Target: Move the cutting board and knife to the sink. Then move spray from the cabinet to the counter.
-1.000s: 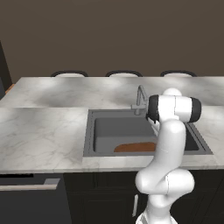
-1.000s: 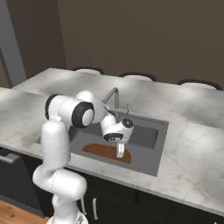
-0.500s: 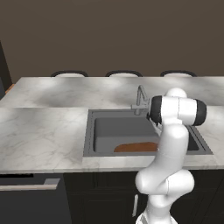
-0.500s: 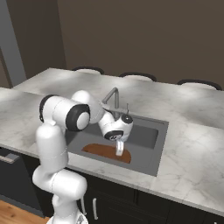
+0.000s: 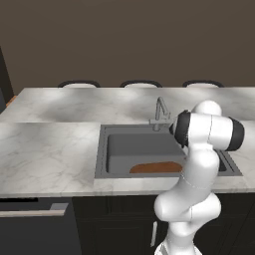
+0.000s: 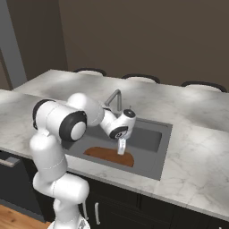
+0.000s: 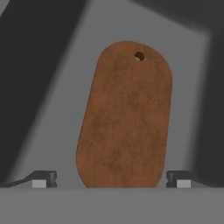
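Cutting board (image 7: 124,118) lies flat on sink (image 6: 152,136) floor, near front wall, small hole at one rounded end; reddish strip of it seen in left base view (image 5: 157,167). Tool (image 6: 120,146) hangs just above board, jaws spread wide, released, grasping nothing. Faucet (image 5: 160,112) stands behind basin on sink's back rim

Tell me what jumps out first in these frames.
The reddish-brown cutting board lies flat on the floor of the dark grey sink, at its near edge. Right above it hangs the white arm's tool, fingers spread wide and holding nothing. Around the sink spreads the veined marble counter.
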